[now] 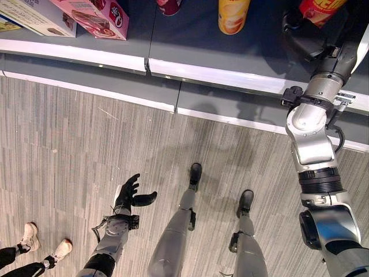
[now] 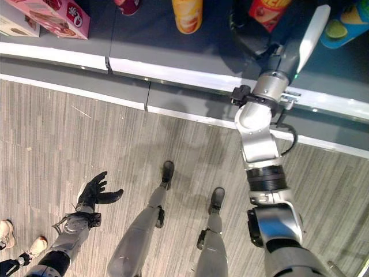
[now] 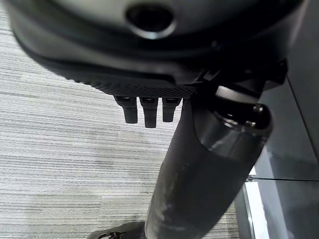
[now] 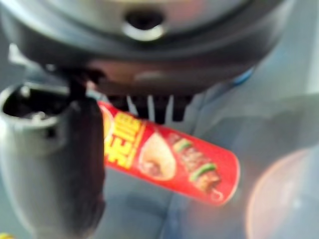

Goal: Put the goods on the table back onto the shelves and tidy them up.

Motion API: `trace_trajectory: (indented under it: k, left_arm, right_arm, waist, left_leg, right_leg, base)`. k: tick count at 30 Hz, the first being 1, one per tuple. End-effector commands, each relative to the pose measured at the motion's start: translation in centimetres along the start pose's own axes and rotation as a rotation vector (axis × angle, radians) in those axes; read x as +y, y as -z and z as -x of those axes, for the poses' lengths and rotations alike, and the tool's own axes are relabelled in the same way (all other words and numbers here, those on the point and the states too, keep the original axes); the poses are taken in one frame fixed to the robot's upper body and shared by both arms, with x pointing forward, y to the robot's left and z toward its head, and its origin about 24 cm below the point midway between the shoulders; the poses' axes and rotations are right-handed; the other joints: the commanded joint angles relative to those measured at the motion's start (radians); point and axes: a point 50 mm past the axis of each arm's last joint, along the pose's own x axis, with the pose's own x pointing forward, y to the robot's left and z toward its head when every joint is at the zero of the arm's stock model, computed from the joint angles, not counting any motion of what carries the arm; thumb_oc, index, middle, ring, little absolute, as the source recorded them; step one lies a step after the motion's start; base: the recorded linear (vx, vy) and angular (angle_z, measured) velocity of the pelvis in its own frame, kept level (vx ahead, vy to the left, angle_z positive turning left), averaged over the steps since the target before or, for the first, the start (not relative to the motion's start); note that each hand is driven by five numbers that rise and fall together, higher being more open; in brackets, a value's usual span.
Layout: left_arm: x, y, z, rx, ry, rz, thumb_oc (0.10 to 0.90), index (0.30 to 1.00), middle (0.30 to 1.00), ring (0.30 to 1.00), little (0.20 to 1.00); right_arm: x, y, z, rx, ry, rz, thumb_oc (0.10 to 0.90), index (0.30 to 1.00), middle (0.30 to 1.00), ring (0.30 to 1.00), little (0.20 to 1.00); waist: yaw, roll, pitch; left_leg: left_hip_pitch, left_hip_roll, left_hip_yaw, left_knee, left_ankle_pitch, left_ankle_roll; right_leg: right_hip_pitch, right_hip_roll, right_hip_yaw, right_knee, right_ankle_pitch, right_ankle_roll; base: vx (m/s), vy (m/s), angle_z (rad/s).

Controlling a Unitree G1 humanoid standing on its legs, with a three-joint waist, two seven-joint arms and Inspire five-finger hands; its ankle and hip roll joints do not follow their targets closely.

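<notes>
Your left hand (image 1: 128, 193) hangs low with relaxed, open fingers, holding nothing, well apart from the shelf (image 1: 219, 74). Your right hand (image 2: 248, 36) is at the red can (image 4: 169, 158), thumb and fingers around it, its long axis running across them.

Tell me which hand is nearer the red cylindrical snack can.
Right. The right hand is up at the shelf against the red cylindrical snack can; the left hand hangs low over the floor, far off.
</notes>
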Motion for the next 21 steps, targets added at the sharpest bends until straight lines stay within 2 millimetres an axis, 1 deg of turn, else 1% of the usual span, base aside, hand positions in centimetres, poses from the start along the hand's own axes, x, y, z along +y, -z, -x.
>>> trace_trajectory:
  k: [1, 5, 6, 8, 11, 12, 13, 14, 15, 17, 18, 19, 20, 21]
  left_arm:
    - [2.4, 2.6, 1.4, 0.067, -0.09, -0.036, 0.8, 0.9, 0.9, 0.9, 0.9]
    - [2.5, 2.7, 1.4, 0.075, -0.093, -0.038, 0.8, 0.9, 0.9, 0.9, 0.9]
    - [2.5, 2.8, 1.5, 0.083, -0.092, -0.041, 0.8, 0.9, 0.9, 0.9, 0.9]
    - [2.8, 3.5, 1.5, 0.119, -0.097, -0.064, 0.8, 0.9, 0.9, 0.9, 0.9]
    - [3.2, 4.1, 1.6, 0.161, -0.103, -0.083, 0.8, 0.9, 0.9, 0.9, 0.9]
    - [3.4, 4.6, 1.8, 0.183, -0.105, -0.094, 0.8, 0.9, 0.9, 0.9, 0.9]
    - [3.6, 5.1, 2.0, 0.203, -0.106, -0.103, 0.8, 0.9, 0.9, 0.9, 0.9]
    - [3.8, 6.1, 2.5, 0.243, -0.097, -0.125, 0.8, 0.9, 0.9, 0.9, 0.9]
    - [3.8, 6.1, 2.6, 0.244, -0.098, -0.126, 0.8, 0.9, 0.9, 0.9, 0.9]
    - [4.0, 7.0, 3.0, 0.285, -0.094, -0.144, 0.8, 0.9, 0.9, 0.9, 0.9]
    - [4.0, 7.0, 3.1, 0.286, -0.094, -0.145, 0.8, 0.9, 0.9, 0.9, 0.9]
    - [4.1, 7.9, 3.5, 0.329, -0.092, -0.159, 0.8, 0.9, 0.9, 0.9, 0.9]
    - [4.3, 8.3, 3.7, 0.349, -0.097, -0.167, 0.8, 0.9, 0.9, 0.9, 0.9]
    - [4.2, 8.7, 3.9, 0.367, -0.098, -0.177, 0.8, 0.9, 0.9, 0.9, 0.9]
  right_arm:
    - [-1.5, -1.7, -1.0, -0.171, 0.066, 0.02, 0.8, 0.9, 0.9, 0.9, 0.9]
    - [-2.0, -2.0, -0.9, -0.184, 0.083, 0.005, 0.8, 0.9, 0.9, 0.9, 0.9]
    - [-2.1, -2.1, -0.7, -0.194, 0.076, 0.002, 0.8, 0.9, 0.9, 0.9, 0.9]
    - [-2.1, -1.9, 0.6, -0.203, 0.017, 0.017, 0.8, 0.9, 0.9, 0.9, 0.9]
    - [-2.1, -1.1, 1.8, -0.192, -0.044, 0.066, 0.8, 0.9, 0.9, 0.9, 0.9]
    - [-2.0, -0.5, 2.5, -0.174, -0.066, 0.078, 0.8, 0.9, 0.9, 0.9, 0.9]
    - [-2.0, -0.1, 2.9, -0.155, -0.08, 0.08, 0.8, 0.9, 0.9, 0.9, 0.9]
    - [-1.7, 0.9, 4.0, -0.109, -0.118, 0.071, 0.8, 0.9, 0.9, 0.9, 0.9]
    - [-1.7, 0.9, 4.0, -0.108, -0.119, 0.071, 0.8, 0.9, 0.9, 0.9, 0.9]
    - [-1.4, 2.0, 5.5, -0.047, -0.178, 0.049, 0.8, 0.9, 0.9, 0.9, 0.9]
    - [-1.4, 2.0, 5.6, -0.046, -0.178, 0.049, 0.8, 0.9, 0.9, 0.9, 0.9]
    - [-1.3, 2.9, 7.2, 0.007, -0.249, 0.031, 0.8, 0.9, 0.9, 0.9, 0.9]
    - [-1.3, 3.4, 8.2, 0.044, -0.282, 0.002, 0.8, 0.9, 0.9, 0.9, 0.9]
    - [-1.2, 4.1, 10.1, 0.117, -0.349, -0.058, 0.8, 0.9, 0.9, 0.9, 0.9]
  waist:
    - [0.036, -0.03, -0.069]
    - [0.032, -0.035, -0.071]
    - [0.029, -0.04, -0.073]
    - [0.016, -0.054, -0.082]
    - [-0.002, -0.065, -0.098]
    - [-0.009, -0.072, -0.11]
    - [-0.013, -0.077, -0.12]
    - [-0.024, -0.089, -0.139]
    - [-0.024, -0.09, -0.139]
    - [-0.035, -0.104, -0.158]
    - [-0.034, -0.104, -0.158]
    - [-0.05, -0.118, -0.181]
    - [-0.058, -0.125, -0.191]
    - [-0.078, -0.137, -0.206]
  left_leg:
    - [0.107, -0.006, 0.012, 0.048, -0.216, -0.06]
    - [0.112, -0.003, 0.015, 0.051, -0.219, -0.061]
    - [0.117, -0.002, 0.017, 0.053, -0.221, -0.061]
    - [0.133, 0.002, 0.02, 0.057, -0.226, -0.063]
    - [0.159, 0.012, 0.025, 0.053, -0.227, -0.066]
    - [0.174, 0.018, 0.029, 0.048, -0.228, -0.067]
    - [0.185, 0.022, 0.033, 0.047, -0.229, -0.068]
    - [0.213, 0.029, 0.041, 0.034, -0.226, -0.07]
    - [0.216, 0.029, 0.041, 0.032, -0.225, -0.07]
    - [0.245, 0.035, 0.049, 0.021, -0.222, -0.072]
    - [0.247, 0.035, 0.049, 0.019, -0.222, -0.073]
    - [0.277, 0.042, 0.061, 0.012, -0.222, -0.076]
    - [0.292, 0.044, 0.065, 0.008, -0.222, -0.078]
    - [0.33, 0.052, 0.082, 0.003, -0.229, -0.082]
  right_leg:
    - [0.079, -0.017, -0.041, 0.006, -0.01, 0.062]
    - [0.087, -0.016, -0.039, 0.006, -0.01, 0.064]
    - [0.092, -0.016, -0.037, 0.006, -0.01, 0.065]
    - [0.105, -0.014, -0.037, 0.006, -0.01, 0.066]
    - [0.118, -0.011, -0.035, 0.006, -0.013, 0.065]
    - [0.126, -0.01, -0.034, 0.006, -0.016, 0.065]
    - [0.131, -0.01, -0.035, 0.006, -0.016, 0.065]
    - [0.147, -0.007, -0.034, 0.006, -0.012, 0.067]
    - [0.149, -0.007, -0.034, 0.006, -0.013, 0.067]
    - [0.164, -0.005, -0.034, 0.006, -0.01, 0.067]
    - [0.166, -0.006, -0.034, 0.006, -0.01, 0.067]
    - [0.183, -0.002, -0.033, 0.006, -0.005, 0.068]
    - [0.191, -0.002, -0.032, 0.006, 0.005, 0.068]
    - [0.211, 0.001, -0.028, 0.006, 0.012, 0.068]
  base:
    - [0.0, 0.0, 0.0]
    - [0.0, 0.0, 0.0]
    - [0.0, 0.0, 0.0]
    - [0.0, 0.0, 0.0]
    - [0.02, 0.003, -0.03]
    - [0.05, 0.002, -0.03]
    - [0.07, 0.011, -0.08]
    - [0.04, 0.01, -0.09]
    - [0.06, 0.016, -0.11]
    - [0.05, 0.01, -0.08]
    - [0.06, 0.027, -0.24]
    - [0.08, 0.039, -0.27]
    - [0.11, 0.094, -0.23]
    - [0.05, 0.071, -0.08]
